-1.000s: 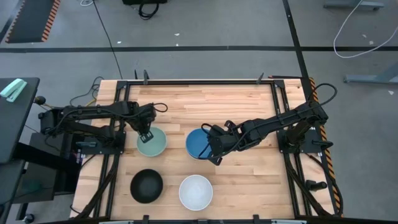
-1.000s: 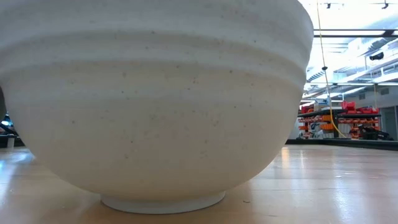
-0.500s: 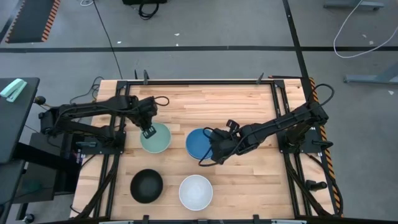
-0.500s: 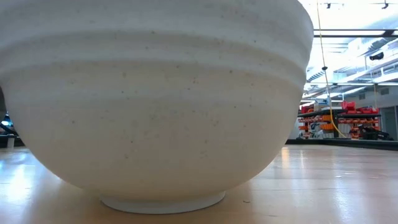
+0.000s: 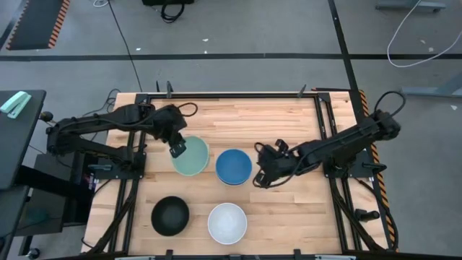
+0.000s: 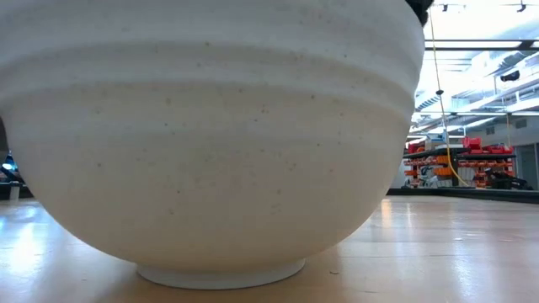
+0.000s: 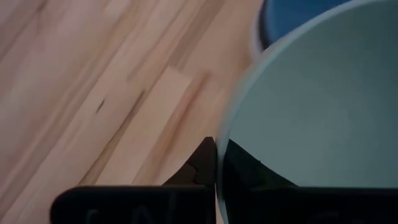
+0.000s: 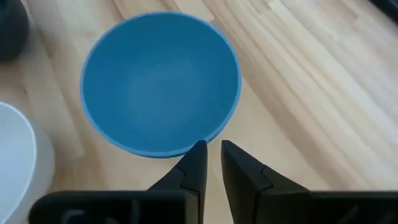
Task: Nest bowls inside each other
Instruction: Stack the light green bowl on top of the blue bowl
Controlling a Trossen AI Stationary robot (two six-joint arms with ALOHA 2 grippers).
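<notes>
Surface: wooden surface (image 5: pixel 281 115), four bowls showing, none nested yet.
Left pincer (image 5: pixel 177 149): clamped on mint bowl (image 5: pixel 192 158) rim — just beside blue bowl (image 5: pixel 233 167).
Black bowl (image 5: pixel 170 215), white bowl (image 5: pixel 227 222): near edge, untouched.
Right pincer (image 5: pixel 260 175): empty, fingers narrowly apart — beside blue bowl.

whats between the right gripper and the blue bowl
Nothing: in the high view only a short strip of bare wooden table separates the right gripper from the blue bowl. The right wrist view confirms it.
</notes>
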